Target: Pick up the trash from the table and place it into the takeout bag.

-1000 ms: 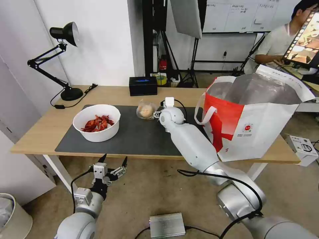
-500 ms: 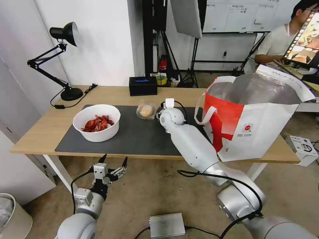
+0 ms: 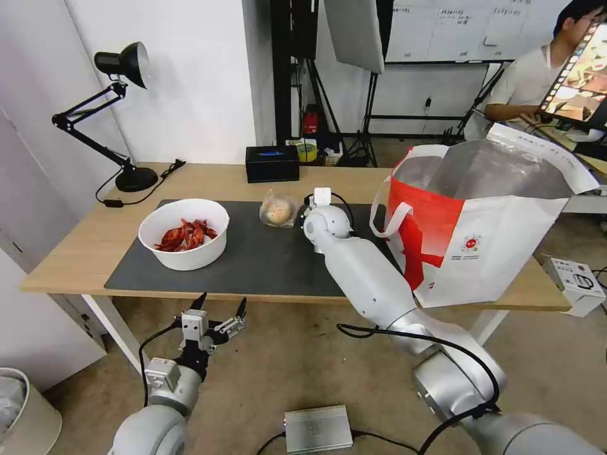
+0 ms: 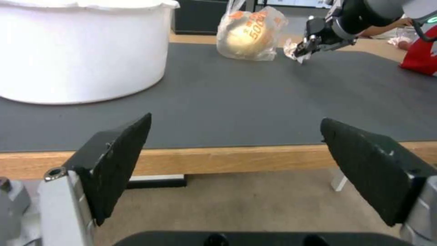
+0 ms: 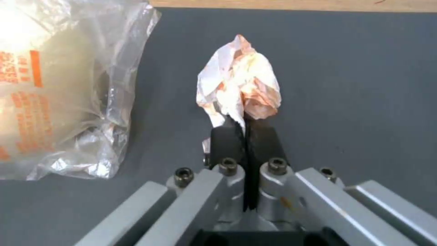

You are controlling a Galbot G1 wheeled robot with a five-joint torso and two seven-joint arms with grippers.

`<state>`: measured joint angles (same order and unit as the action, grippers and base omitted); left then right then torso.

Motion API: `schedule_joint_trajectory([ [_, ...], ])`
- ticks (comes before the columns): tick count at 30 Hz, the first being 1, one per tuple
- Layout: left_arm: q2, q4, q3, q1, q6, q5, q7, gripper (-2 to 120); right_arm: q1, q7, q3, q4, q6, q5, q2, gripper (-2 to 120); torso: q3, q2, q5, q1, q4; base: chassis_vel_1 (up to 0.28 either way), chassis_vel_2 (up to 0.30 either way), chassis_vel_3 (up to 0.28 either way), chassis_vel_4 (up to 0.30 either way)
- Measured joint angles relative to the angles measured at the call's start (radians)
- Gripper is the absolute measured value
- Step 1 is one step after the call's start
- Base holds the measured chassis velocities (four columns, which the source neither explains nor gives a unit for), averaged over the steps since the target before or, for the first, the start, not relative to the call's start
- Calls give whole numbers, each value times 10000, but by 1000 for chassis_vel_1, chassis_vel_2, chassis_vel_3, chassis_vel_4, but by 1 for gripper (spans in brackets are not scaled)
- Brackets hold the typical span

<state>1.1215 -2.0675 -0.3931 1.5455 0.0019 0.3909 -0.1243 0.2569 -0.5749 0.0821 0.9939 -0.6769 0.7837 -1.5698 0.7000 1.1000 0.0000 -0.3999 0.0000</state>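
My right gripper is shut on a crumpled white tissue with orange stains, low over the dark grey mat of the table. The left wrist view shows that same gripper beside the clear bagged bun. From the head, the bun lies just left of my right wrist. The white bowl of red crayfish shells stands on the mat's left part. The takeout bag stands open on the table's right end. My left gripper hangs open and unladen below the table's front edge.
A black rectangular box sits at the table's back edge, and a black desk lamp stands at the back left. On the floor are a grey metal box, a bin and a small white device.
My right gripper has dipped slightly and closed on the tissue beside the bun. The left gripper has shifted a little to the right.
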Motion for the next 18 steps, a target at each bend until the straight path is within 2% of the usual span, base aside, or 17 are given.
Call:
schedule_joint_trajectory([
  [12,-16,-2,36,-20,-8,13,-10,100,29,-138,-48,277,24,-22,52,0,0,0,0,-1,0,0,0,0,0],
  [18,-24,-39,41,2,-9,19,-21,100,125,-696,-59,1488,7,74,391,0,0,0,0,-1,0,0,0,0,0],
])
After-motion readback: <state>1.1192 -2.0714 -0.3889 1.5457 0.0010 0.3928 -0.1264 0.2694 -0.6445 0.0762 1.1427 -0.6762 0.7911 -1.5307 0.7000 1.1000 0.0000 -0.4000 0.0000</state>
